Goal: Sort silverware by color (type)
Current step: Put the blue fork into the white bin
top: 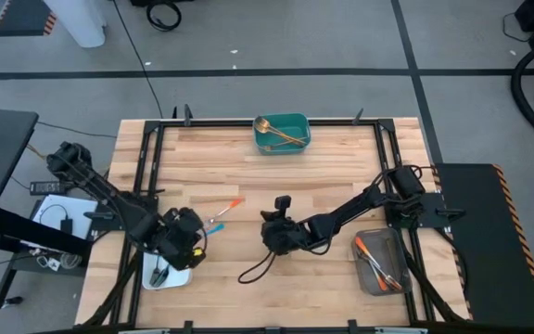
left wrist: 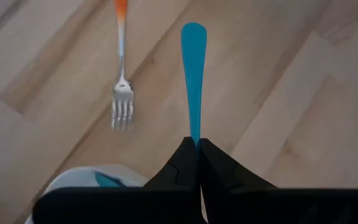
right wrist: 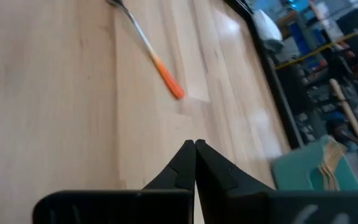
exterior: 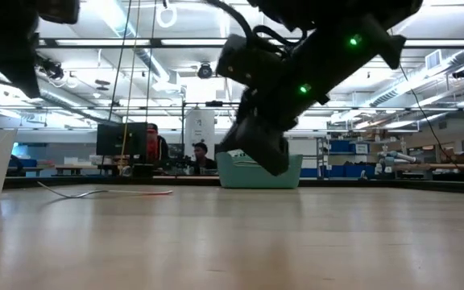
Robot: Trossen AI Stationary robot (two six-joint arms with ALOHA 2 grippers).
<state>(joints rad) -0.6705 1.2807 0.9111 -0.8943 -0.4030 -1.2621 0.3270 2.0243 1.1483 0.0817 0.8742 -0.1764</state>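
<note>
Silverware status: blue-handled piece (left wrist: 193, 74) is pinched at one end between the left fingers (left wrist: 198, 163), long axis pointing straight out from them, just beside the white tray (top: 176, 275) at the near left of the counter (top: 323, 176). Orange-handled fork (top: 223, 213) lies loose on the counter beside it, slanted. It sits between both arms, nearer the left; right fingers (right wrist: 195, 163) are pressed together, holding nothing.

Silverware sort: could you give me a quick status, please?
Left hand shut on blue-handled piece, just beside white tray. Right hand shut, empty. Orange-handled fork loose on table.
</note>
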